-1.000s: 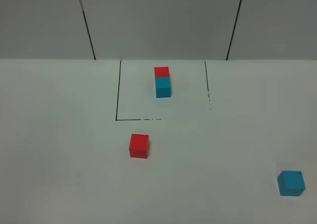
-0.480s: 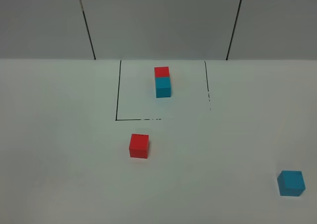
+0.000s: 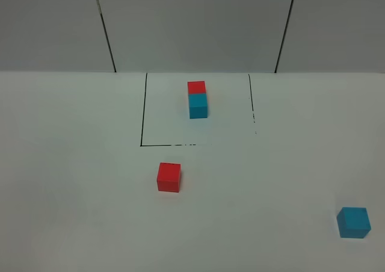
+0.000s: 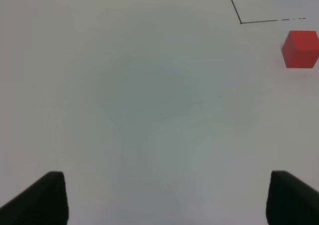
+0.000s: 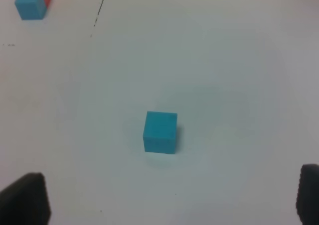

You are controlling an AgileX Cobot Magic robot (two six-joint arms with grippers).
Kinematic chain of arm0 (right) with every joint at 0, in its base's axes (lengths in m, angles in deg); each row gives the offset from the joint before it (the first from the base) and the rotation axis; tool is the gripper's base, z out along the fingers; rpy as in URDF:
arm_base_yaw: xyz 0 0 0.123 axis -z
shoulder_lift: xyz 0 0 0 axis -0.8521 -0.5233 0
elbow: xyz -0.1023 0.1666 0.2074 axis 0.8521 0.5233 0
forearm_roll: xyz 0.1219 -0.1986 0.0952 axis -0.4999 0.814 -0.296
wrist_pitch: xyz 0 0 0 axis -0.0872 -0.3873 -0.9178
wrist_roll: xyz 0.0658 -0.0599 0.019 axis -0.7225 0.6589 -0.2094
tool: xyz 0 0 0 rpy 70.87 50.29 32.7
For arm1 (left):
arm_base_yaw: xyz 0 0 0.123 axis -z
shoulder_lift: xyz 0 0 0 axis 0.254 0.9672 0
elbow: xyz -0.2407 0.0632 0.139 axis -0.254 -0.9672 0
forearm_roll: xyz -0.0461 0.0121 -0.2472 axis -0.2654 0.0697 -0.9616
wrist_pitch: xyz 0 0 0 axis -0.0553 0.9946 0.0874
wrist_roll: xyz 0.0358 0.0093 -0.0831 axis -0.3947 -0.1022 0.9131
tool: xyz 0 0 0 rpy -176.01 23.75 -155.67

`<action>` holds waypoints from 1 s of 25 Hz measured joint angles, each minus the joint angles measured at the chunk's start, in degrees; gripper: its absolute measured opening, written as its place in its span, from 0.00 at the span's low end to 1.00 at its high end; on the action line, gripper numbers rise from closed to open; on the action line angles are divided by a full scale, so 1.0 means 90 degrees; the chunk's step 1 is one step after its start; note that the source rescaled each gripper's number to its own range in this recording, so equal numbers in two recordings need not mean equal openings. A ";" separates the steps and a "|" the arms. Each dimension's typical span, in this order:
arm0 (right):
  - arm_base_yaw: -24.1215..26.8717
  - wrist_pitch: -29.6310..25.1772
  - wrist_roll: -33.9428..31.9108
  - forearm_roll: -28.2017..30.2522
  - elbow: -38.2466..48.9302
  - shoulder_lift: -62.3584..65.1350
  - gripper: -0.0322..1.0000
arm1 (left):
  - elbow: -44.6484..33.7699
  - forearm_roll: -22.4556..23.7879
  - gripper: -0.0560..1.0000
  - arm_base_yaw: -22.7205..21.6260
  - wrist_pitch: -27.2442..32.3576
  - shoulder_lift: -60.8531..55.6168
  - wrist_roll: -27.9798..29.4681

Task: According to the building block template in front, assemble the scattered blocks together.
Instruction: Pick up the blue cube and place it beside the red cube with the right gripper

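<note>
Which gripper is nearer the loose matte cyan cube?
Right. The loose matte cyan cube lies ahead of the right gripper, centred between its fingers. The left gripper sits farther off, beyond the matte red cube.

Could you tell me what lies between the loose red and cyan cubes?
Only bare tabletop separates the red cube from the cyan cube, seen in the exterior high view.

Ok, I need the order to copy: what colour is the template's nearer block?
Cyan, with red behind it; the template shows best in the exterior high view.
</note>
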 joint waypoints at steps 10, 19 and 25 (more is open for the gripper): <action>0.0000 0.0000 -0.0205 -0.0035 0.0000 0.0000 1.00 | 0.0000 0.0000 0.70 0.0000 0.0000 0.0000 0.0000; 0.0000 0.0347 -0.0463 -0.1119 -0.0601 -0.4076 1.00 | 0.0000 0.0002 0.69 0.0000 -0.0007 0.0000 0.0017; 0.0000 0.1149 0.0111 -0.1138 -0.1574 -0.7875 1.00 | 0.0000 0.0007 0.69 0.0000 -0.0013 0.0000 0.0017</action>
